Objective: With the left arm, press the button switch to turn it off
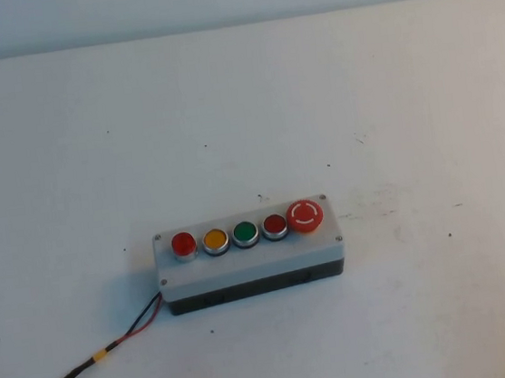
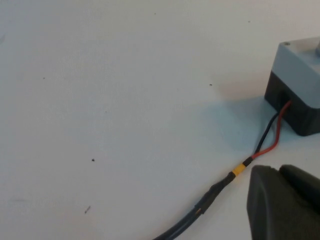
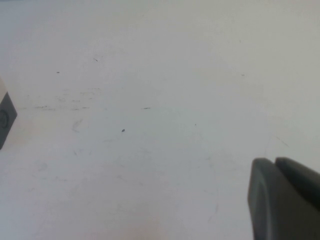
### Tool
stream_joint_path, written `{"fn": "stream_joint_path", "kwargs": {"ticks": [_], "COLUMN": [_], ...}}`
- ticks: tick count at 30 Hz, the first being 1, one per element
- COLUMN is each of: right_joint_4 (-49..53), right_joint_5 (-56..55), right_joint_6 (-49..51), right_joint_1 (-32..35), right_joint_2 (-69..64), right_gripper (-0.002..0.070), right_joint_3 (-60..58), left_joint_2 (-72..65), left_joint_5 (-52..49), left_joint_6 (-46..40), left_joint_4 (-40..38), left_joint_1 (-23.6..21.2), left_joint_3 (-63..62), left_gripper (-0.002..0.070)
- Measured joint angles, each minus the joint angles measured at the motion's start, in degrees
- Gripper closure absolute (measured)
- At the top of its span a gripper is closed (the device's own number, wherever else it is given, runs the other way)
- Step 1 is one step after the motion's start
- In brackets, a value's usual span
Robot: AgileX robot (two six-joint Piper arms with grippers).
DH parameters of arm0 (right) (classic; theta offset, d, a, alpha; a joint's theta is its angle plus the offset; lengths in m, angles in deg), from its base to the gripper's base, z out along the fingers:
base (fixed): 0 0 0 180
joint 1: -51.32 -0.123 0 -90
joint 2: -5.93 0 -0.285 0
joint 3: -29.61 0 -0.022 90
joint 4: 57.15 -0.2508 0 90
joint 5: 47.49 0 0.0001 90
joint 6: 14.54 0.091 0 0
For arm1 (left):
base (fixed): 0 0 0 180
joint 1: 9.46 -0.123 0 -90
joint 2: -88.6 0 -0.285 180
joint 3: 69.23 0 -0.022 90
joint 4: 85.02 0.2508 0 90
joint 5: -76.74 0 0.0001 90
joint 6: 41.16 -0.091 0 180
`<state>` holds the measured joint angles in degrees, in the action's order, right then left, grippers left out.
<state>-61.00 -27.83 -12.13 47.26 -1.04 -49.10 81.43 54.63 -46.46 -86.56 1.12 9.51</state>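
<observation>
The button switch (image 1: pixel 183 243) is the small bright-red push button with a silver ring at the left end of the five-button row on the grey box (image 1: pixel 251 260). It looks bright. Only the tip of my left gripper shows in the high view, at the bottom-left corner. In the left wrist view my left gripper (image 2: pixel 277 169) is shut and empty. It hovers low over the table beside the box's cable (image 2: pixel 220 187), a short way from the box's left end (image 2: pixel 295 65). My right gripper (image 3: pixel 274 160) is shut and empty over bare table, with the box's other end (image 3: pixel 6 117) far off.
On the box, a yellow button (image 1: pixel 214 240), a green button (image 1: pixel 245 234), a darker red button (image 1: pixel 275 226) and a large red mushroom button (image 1: pixel 305 215) follow in the row. The red-and-black cable (image 1: pixel 98 354) runs from the box toward the front left. The white table (image 1: pixel 243 108) spreads all round.
</observation>
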Motion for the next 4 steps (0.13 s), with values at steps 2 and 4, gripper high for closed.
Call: {"fn": "stream_joint_path", "kwargs": {"ticks": [2, 4], "right_joint_4": [0.0, 0.0], "right_joint_5": [0.0, 0.0], "right_joint_6": [0.0, 0.0], "right_joint_1": [0.0, 0.0], "right_joint_2": [0.0, 0.0], "right_gripper": [0.0692, 0.0692], "right_joint_3": [0.0, 0.0], "left_joint_2": [0.0, 0.0], "left_joint_5": [-0.1, -0.1], "left_joint_6": [0.1, 0.2], "left_joint_4": [0.2, 0.3], "left_joint_1": [0.0, 0.0], "left_joint_3": [0.0, 0.0], "left_gripper": [0.0677, 0.0677]}}
